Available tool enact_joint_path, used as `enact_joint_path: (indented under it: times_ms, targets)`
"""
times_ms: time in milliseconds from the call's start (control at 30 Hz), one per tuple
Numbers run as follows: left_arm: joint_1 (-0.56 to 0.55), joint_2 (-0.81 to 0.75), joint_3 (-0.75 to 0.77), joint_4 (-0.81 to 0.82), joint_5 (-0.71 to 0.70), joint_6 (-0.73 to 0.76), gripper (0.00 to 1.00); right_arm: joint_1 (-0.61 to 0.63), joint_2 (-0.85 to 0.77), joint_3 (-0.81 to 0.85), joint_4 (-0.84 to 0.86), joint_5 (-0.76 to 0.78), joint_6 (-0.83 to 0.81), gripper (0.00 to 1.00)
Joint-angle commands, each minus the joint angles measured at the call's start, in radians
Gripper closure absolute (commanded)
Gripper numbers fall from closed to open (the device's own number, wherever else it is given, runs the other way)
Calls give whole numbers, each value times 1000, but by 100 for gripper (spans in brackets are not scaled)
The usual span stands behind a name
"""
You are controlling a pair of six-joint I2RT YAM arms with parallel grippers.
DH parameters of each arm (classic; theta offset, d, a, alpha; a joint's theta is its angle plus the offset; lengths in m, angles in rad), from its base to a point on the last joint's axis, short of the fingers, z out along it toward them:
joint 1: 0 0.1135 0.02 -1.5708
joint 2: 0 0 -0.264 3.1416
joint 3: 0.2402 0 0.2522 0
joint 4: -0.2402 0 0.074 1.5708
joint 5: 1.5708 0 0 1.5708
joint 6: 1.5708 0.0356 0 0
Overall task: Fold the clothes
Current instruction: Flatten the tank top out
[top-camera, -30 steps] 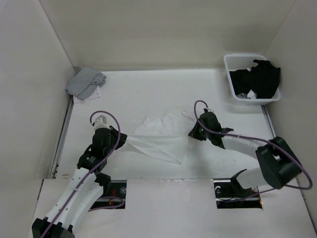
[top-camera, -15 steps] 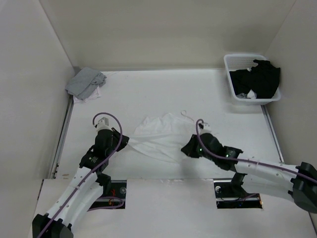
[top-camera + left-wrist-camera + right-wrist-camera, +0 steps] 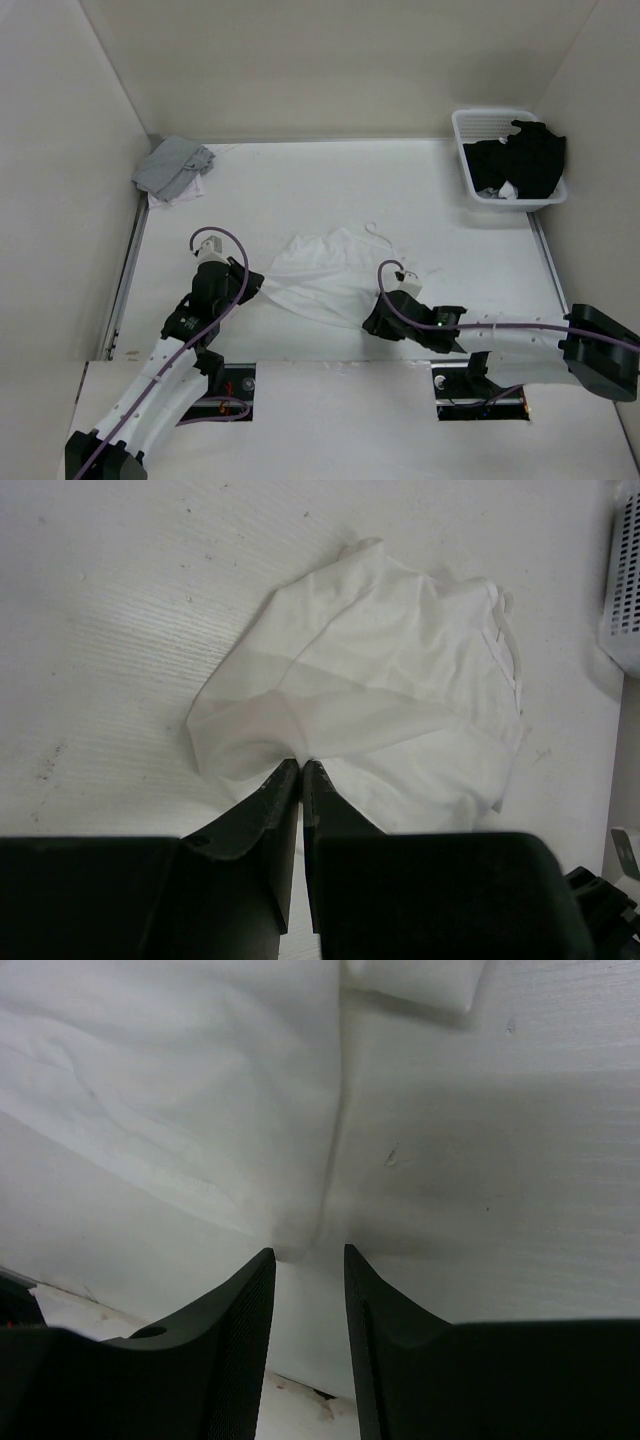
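Your left fingers [image 3: 268,825] are clamped on the white garment [image 3: 325,275] at the corner farthest from the basket [image 3: 488,113]. Your right fingers [image 3: 240,1320] are parted at the basket-side corner (fabric tip just ahead, unpinched). The garment lies crumpled on the surface [image 3: 300,190], well left of the basket.

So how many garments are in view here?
3: a thin white fabric garment mid-table, a folded grey garment in the far left corner, a black garment in the white plastic basket far right. White scraps under the grey and black ones may be further pieces.
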State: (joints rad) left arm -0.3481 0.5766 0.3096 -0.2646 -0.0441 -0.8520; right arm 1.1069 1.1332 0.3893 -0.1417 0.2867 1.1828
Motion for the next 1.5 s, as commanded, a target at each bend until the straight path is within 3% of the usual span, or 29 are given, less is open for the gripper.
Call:
enact_joint_path:
  times_ms: [0,200,333,467,633,733,867,1000,1100,1200,1233,1467]
  targets:
    - [-4,-14,-4,54,15,16,96,-6,17,13,59,46,38,62]
    - [-1,-3,2,57,15,18,96,-35,53,8,100,8,29,75]
    - [4,3,25,67,15,19,96,-64,24,29,126,-11,-27,93]
    - [4,-3,98,79,15,27,96,-92,-177,104,49,23,-150,98]
    - [1,-34,270,87,15,25,97,-85,-449,345,-261,169,-293,99]
    - [-7,-60,406,91,7,18,97,-7,-521,532,-409,288,-360,99]
    - [-9,-77,593,82,1,7,97,188,-529,762,-502,478,-445,99]
    - [4,-75,735,77,-14,-1,97,417,-484,917,-493,682,-544,99]
    - [8,-55,764,87,-31,-16,96,521,-458,935,-416,802,-662,99]
    - [-4,0,711,111,-28,-77,96,425,-455,858,-274,752,-762,99]
    - [-4,17,685,126,-28,-87,96,341,-452,818,-221,682,-782,99]
    - [86,215,556,270,-11,-185,96,-331,-207,714,-57,-51,-624,99]
